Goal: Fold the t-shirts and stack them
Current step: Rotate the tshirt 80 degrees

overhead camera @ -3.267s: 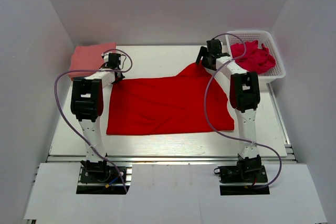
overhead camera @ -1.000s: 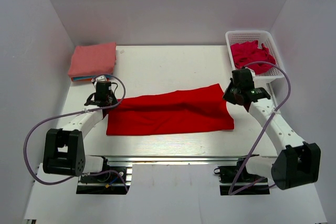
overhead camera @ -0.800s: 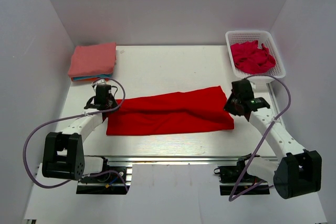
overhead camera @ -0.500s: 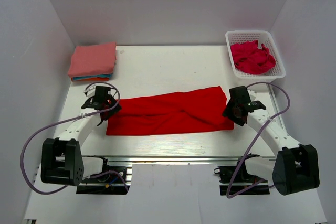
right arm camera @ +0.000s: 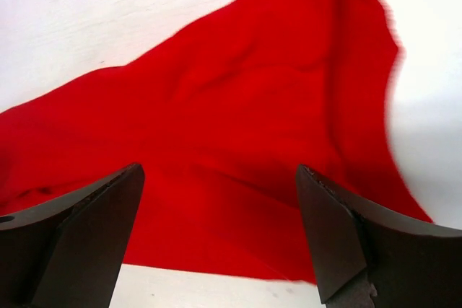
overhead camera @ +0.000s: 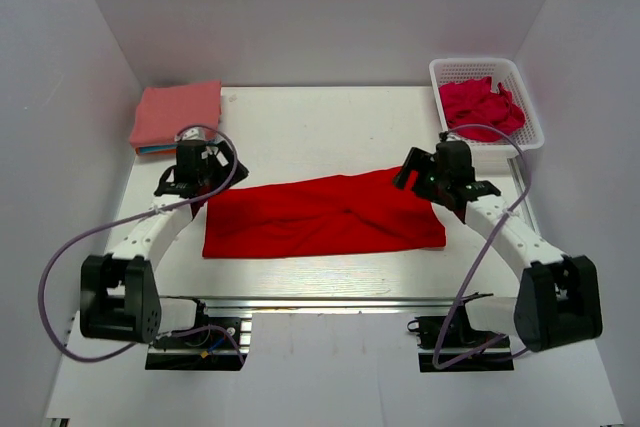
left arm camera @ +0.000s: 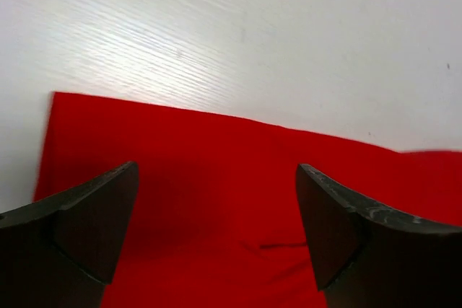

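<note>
A bright red t-shirt (overhead camera: 320, 219) lies folded lengthwise into a wide band on the white table (overhead camera: 320, 122). My left gripper (overhead camera: 212, 185) hovers open over the band's left end; in the left wrist view the red cloth (left arm camera: 216, 178) lies flat below the spread fingers (left arm camera: 94, 214), untouched. My right gripper (overhead camera: 412, 179) hovers open over the right end, and the right wrist view shows rumpled red cloth (right arm camera: 238, 128) between and beyond its fingers (right arm camera: 346, 229). Neither gripper holds anything.
A folded stack with a salmon-pink shirt (overhead camera: 178, 113) on top sits at the back left, with teal and orange edges under it. A white lattice basket (overhead camera: 523, 142) at the back right holds a crumpled crimson-pink shirt (overhead camera: 482, 107). White walls enclose the table.
Both grippers were shut at the red shirt's ends a second ago. They have opened and let go of the cloth, and both grippers have risen. The shirt stays folded.
</note>
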Robot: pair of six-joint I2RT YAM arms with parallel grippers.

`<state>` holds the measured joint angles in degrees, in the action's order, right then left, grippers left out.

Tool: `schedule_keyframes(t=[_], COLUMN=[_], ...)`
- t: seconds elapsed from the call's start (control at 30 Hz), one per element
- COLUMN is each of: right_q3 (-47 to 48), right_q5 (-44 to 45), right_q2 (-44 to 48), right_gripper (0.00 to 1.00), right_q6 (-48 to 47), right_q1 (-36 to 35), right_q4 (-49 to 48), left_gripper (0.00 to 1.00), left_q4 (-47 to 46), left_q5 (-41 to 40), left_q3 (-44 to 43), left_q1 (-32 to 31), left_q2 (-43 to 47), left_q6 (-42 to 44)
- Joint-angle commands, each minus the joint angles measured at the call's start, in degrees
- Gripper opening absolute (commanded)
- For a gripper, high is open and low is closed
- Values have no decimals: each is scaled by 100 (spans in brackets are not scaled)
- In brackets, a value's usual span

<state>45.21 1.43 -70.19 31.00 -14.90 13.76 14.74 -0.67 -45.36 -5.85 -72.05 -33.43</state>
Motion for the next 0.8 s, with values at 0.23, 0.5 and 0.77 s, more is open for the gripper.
schedule_keyframes(t=[0.23, 0.5, 0.77], right_q3=[146, 1067, 4953], right_q5=[-1031, -284, -555], right_q2=[-1698, -3235, -5939], right_gripper=[91, 91, 91], right_q6=[230, 371, -384], right_q1=[-22, 65, 30], right_q4=[-928, -471, 257], left_gripper=[99, 99, 99], left_q4=[-377, 564, 1539], left_q5=[982, 480, 4021], left_q3=[485, 844, 1652], left_q1=[-13, -13, -373], left_q2=[-995, -1101, -1101], left_q6=[258, 126, 1026])
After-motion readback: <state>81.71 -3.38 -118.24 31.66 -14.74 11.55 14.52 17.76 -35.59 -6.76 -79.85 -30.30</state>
